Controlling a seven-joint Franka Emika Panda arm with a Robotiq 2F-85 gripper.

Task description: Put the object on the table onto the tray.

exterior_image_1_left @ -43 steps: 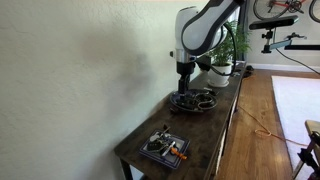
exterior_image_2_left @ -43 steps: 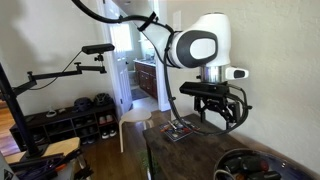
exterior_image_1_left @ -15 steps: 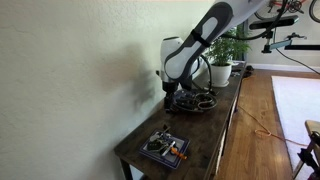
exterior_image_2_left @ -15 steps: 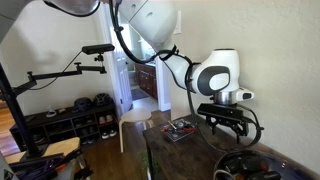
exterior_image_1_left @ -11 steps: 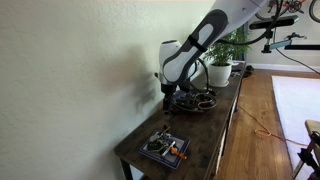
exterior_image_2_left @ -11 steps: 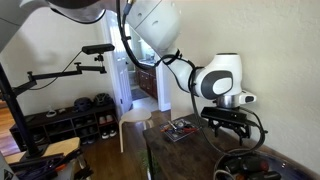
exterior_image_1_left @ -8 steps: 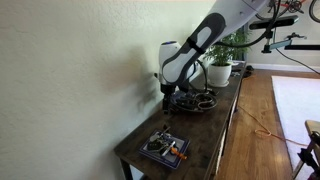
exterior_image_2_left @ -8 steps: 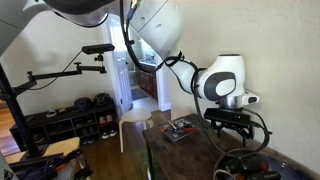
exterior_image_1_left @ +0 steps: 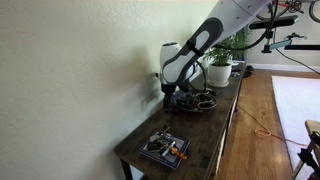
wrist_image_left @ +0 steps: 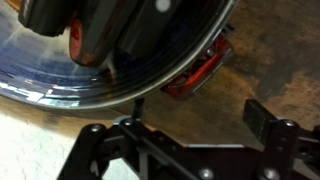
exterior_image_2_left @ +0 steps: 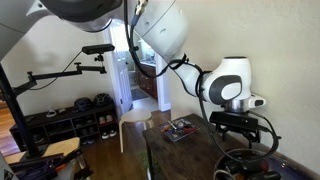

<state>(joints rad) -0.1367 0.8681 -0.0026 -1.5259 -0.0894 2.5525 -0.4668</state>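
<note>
The round dark tray (exterior_image_1_left: 196,102) sits mid-way along the brown table (exterior_image_1_left: 205,135) and shows at the bottom of an exterior view (exterior_image_2_left: 248,168). In the wrist view its glossy rim (wrist_image_left: 90,88) fills the top, with red and dark items (wrist_image_left: 85,40) inside. A small red object (wrist_image_left: 198,72) lies on the table (wrist_image_left: 270,60) against the rim. My gripper (wrist_image_left: 198,112) is open and empty just short of the red object. It hangs low at the tray's wall side (exterior_image_1_left: 168,94) and above the tray's edge (exterior_image_2_left: 244,140).
A small square dark tray with orange items (exterior_image_1_left: 163,148) stands near the table's end and also shows in an exterior view (exterior_image_2_left: 180,128). A potted plant (exterior_image_1_left: 222,62) stands at the far end. The wall runs close along the table's side.
The arm has swung from above the tray toward its wall side and lowered. Over the last second it crept slightly further down; the gripper stays open.
</note>
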